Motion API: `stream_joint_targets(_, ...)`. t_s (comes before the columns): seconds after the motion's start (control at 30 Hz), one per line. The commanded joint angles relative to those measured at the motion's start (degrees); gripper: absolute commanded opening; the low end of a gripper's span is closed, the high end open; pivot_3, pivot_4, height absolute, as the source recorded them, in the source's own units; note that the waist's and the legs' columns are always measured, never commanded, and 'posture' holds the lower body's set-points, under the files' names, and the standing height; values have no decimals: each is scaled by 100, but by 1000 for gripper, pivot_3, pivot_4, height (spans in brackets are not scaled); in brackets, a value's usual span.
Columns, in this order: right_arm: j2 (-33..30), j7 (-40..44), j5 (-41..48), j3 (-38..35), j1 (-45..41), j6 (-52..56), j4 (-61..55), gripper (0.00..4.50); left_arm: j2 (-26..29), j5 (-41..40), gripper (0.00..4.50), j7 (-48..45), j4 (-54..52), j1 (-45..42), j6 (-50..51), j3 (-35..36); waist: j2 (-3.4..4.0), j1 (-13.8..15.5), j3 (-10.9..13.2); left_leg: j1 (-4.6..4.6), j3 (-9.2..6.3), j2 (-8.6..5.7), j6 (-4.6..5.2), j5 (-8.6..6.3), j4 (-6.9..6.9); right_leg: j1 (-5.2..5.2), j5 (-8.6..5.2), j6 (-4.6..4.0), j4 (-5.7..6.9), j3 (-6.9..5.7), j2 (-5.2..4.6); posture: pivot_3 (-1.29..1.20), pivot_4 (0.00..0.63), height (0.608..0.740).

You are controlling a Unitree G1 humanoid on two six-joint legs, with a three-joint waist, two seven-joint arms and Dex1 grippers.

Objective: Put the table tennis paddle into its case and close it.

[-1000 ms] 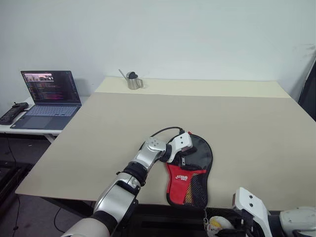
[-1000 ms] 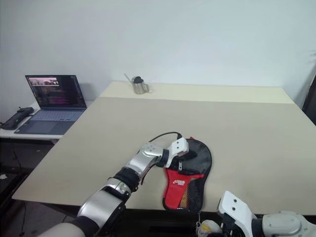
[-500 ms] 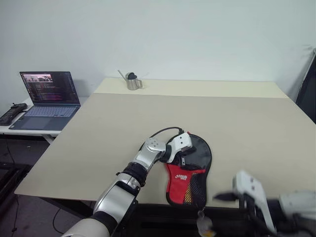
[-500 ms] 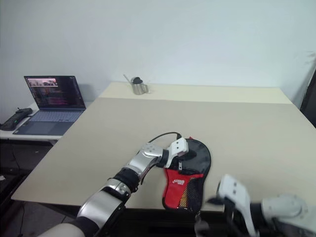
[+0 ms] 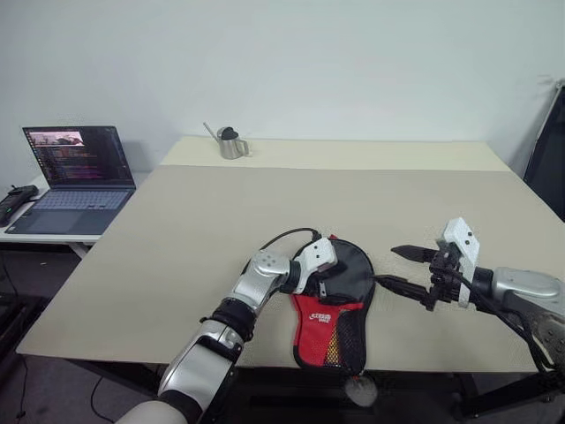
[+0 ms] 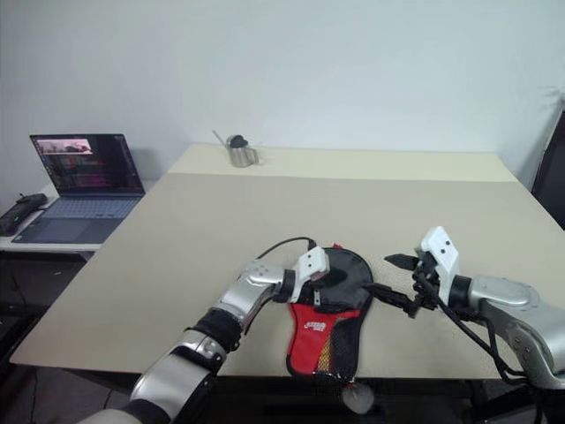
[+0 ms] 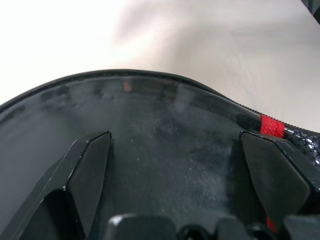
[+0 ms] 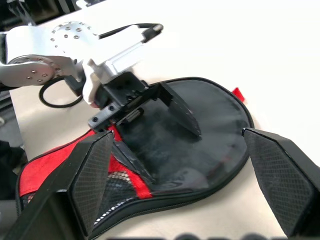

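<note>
Biggest change from a second earlier: the right pincer had come up from below the near edge of the desk and was now out over the top, just right of the case, fingers spread wide and holding nothing. Before that it was tucked low at the near right corner. The whole view had also shifted a bit, so that's the camera, not the things.

Going left to right: the laptop sat open on a separate side table off the left edge, with a dark remote-like thing beside it. A small metal pitcher stood at the far edge, well apart from everything. The left pincer rested in much the same spot on the round black part of the case, fingers released, gripping nothing. The case lay flat near the near edge, red lower part pointing toward the robot and reaching that edge. Couldn't really make out the table tennis paddle itself.

Loads of bare desk to the far side and to the right; the near edge was the tight bit.
</note>
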Motion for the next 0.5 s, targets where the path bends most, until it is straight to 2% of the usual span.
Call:
stream_joint_targets(0.03,132,289,-282,41,-238,-531,438,4490,483,-295,4500,-228,-747,349,587,266,9,-86,27,-1,0,3,-1,0,-1,-4,0,-1,1,2,4,0,150,740)
stream_joint_targets(0.17,256,605,-795,301,-492,-1095,1205,4490,1057,-926,4500,-151,-2006,764,1358,852,38,-192,77,-10,7,5,-3,0,-1,-26,2,-6,8,18,9,0,150,740)
stream_joint_targets(0.33,301,1073,-1130,391,-744,-1573,2082,4490,1503,-1370,4500,186,-3267,1360,2087,1359,43,-184,85,-82,8,3,-33,16,11,-96,7,-14,14,18,5,0,150,740)
stream_joint_targets(0.5,268,1538,-1468,372,-1221,-2107,3281,4490,1805,-1599,4500,588,-4326,1928,2481,1632,47,-172,89,-95,10,0,-37,17,10,-103,8,-15,7,16,-2,0,150,740)
